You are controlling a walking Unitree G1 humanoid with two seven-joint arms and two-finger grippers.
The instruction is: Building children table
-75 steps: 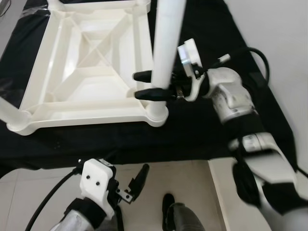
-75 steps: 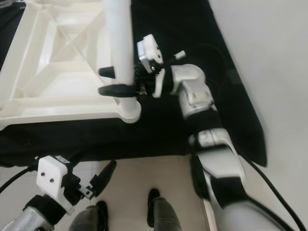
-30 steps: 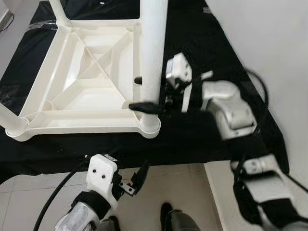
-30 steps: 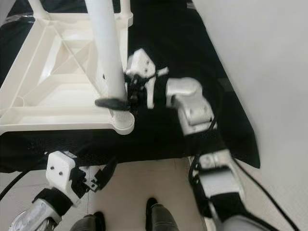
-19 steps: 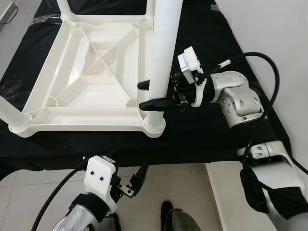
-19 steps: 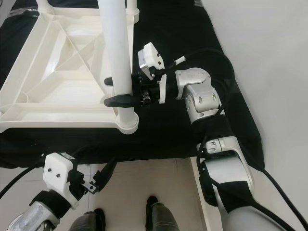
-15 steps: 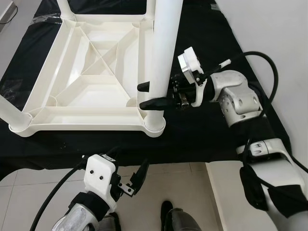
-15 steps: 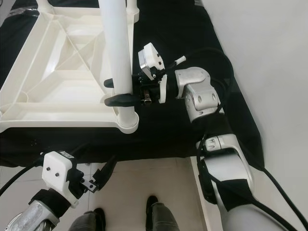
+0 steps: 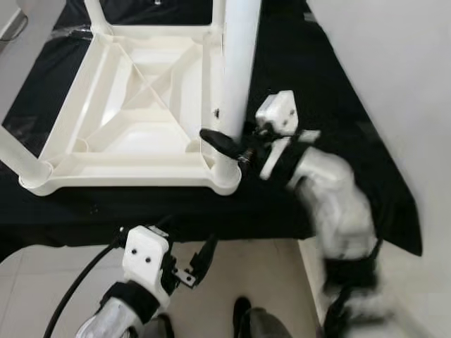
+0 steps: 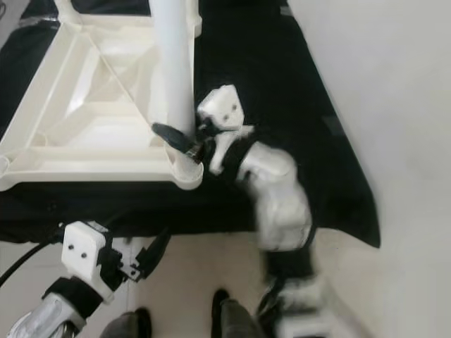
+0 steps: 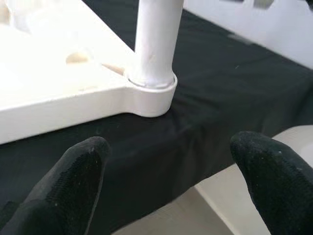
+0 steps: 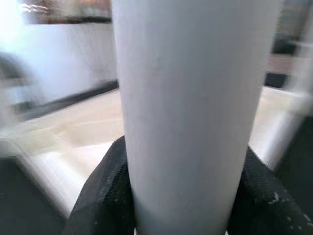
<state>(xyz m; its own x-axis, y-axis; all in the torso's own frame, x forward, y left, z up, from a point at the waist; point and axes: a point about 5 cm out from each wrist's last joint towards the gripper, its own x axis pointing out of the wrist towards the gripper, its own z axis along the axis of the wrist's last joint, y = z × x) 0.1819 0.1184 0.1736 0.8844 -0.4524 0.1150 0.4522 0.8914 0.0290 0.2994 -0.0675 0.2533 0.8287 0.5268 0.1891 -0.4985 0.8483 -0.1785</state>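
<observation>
An upturned white plastic children's table top with moulded ribs lies on a black cloth-covered desk, its round white plastic leg standing upright in the corner socket nearest the robot. The right claw reaches in from the silver, motion-blurred right arm and pinches that leg low down, just above the socket; in the right wrist view the two black fingers press against either side of the white tube. The table top stretches away beyond the right claw, with another white leg standing at the near corner well off to the claw's far side and a third leg at a far corner. The left claw hangs low over the pale tiled floor, below the desk's front edge and well apart from the table; its fingers are spread wide, holding nothing, and its wrist view looks between them at the socketed leg and the black cloth. A person's dark-shod feet show on the floor just beside the left claw.
</observation>
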